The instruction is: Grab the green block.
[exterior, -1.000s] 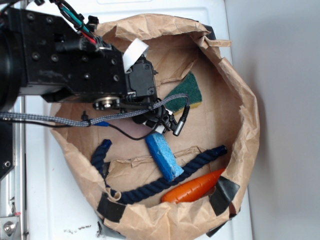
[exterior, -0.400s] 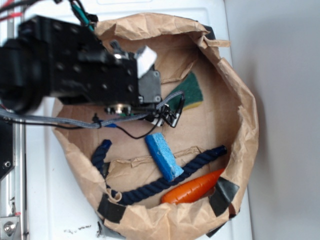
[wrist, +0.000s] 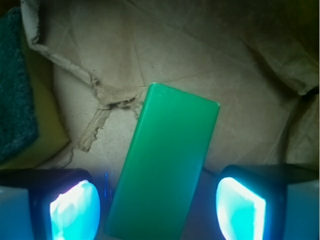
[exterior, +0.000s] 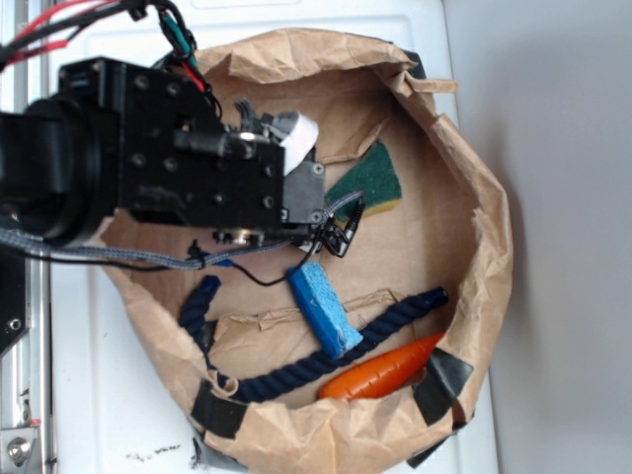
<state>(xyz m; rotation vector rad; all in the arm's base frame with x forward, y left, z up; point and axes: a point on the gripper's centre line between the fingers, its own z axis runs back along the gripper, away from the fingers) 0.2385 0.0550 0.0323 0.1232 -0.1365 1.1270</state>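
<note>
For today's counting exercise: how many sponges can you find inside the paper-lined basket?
2. The dark-green sponge lies at the far side beside the gripper; the blue sponge lies mid-basket across the rope. The arm may hide others.

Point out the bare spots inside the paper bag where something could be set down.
Bare paper lies right of the green sponge, up to the paper bag wall, and above the rope near the blue sponge. The left is crowded: the tool straddles the green block.
</note>
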